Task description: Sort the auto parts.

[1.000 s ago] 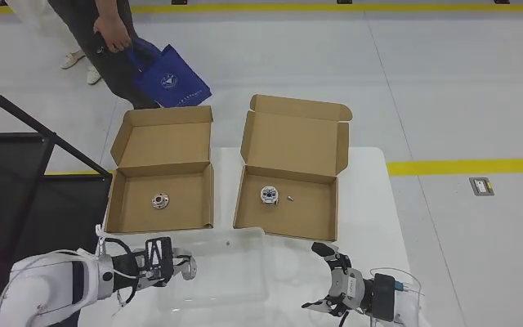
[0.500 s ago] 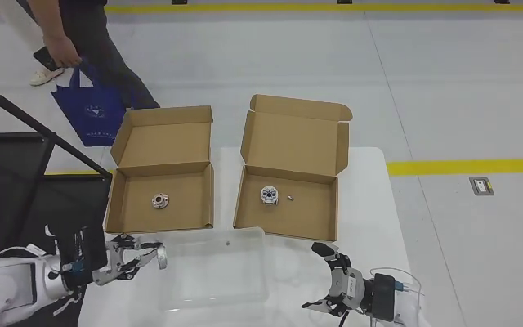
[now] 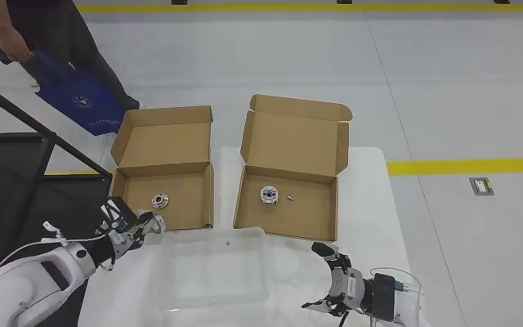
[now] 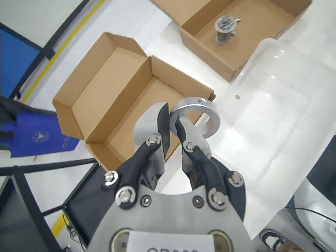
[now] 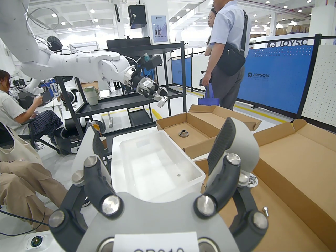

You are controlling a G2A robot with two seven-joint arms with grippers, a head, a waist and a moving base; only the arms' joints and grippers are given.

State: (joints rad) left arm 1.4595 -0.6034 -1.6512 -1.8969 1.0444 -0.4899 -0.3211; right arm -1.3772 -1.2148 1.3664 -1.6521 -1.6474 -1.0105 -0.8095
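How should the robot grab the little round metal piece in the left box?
Pinch the short neck sticking up from the metal piece, coming straight down from above. It sits flat on its wide round foot in the left box, so the rim probably lies too low to grab, and the box walls would likely block a sideways reach.

White table (image 3: 364, 214), yellow floor line (image 3: 458, 167) beside it, blue bag (image 3: 82, 102), black shelf rack (image 5: 173, 46), blue partition panels (image 5: 275, 85)
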